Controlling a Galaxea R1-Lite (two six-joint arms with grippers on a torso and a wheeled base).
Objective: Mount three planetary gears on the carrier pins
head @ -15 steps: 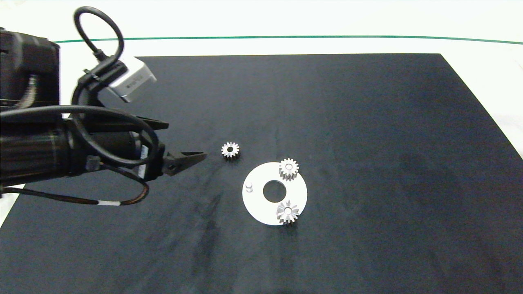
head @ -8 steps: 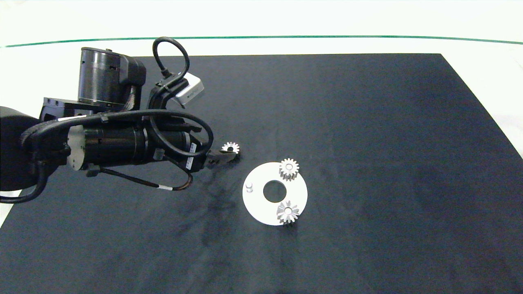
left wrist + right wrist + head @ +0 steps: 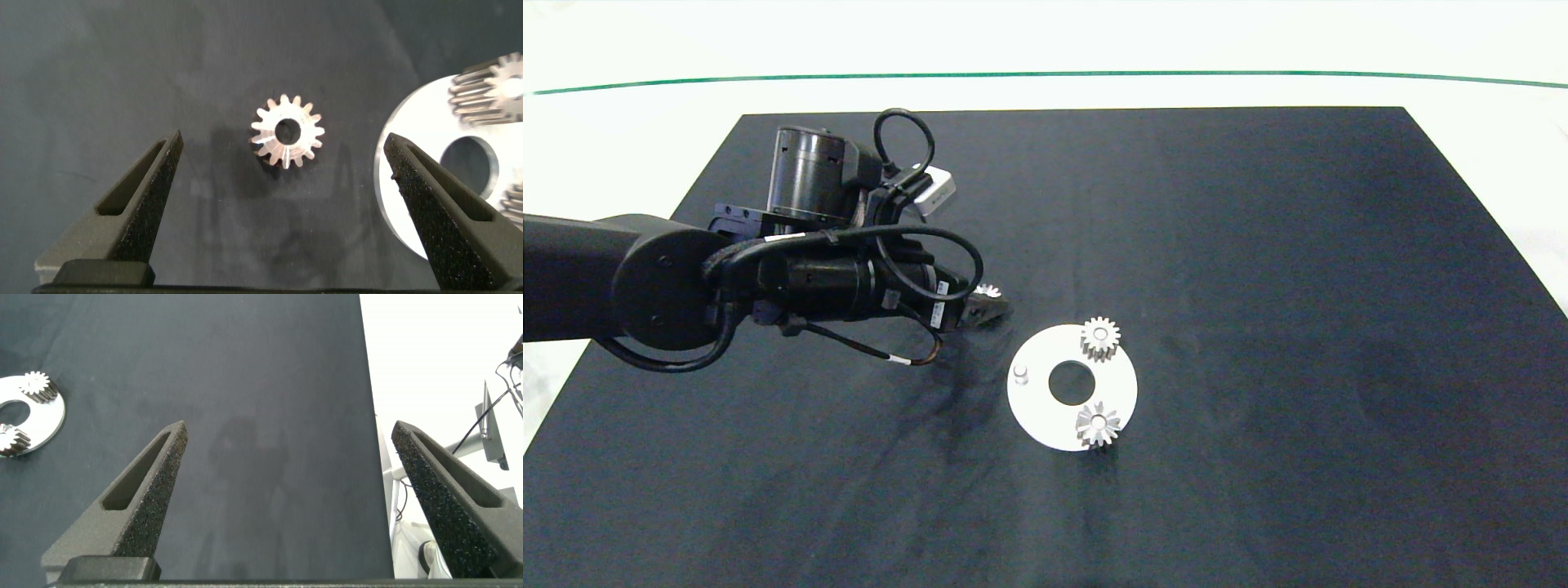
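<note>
A loose silvery planetary gear [image 3: 286,131] lies flat on the black mat between the fingers of my open left gripper [image 3: 284,140], which touch nothing. From above, this gear [image 3: 989,290] peeks out from behind the left gripper [image 3: 988,307]. Just right of it lies the white carrier disc [image 3: 1033,408]. Two gears sit on its pins, one at the far side [image 3: 1100,337] and one at the near side [image 3: 1098,425]. The third carrier pin [image 3: 1021,375] stands bare on the disc's left. My right gripper [image 3: 286,429] hangs open over bare mat, far from the disc [image 3: 49,420].
The black mat [image 3: 1258,286] covers most of the white table, with wide free room right of the disc. A green line [image 3: 1045,74] runs along the far side. In the right wrist view the mat's edge [image 3: 369,416] and a metal stand [image 3: 490,425] show.
My left arm has swung in from the left and come down over the loose gear, so its open fingers now straddle it. The disc and its two gears have not moved.
</note>
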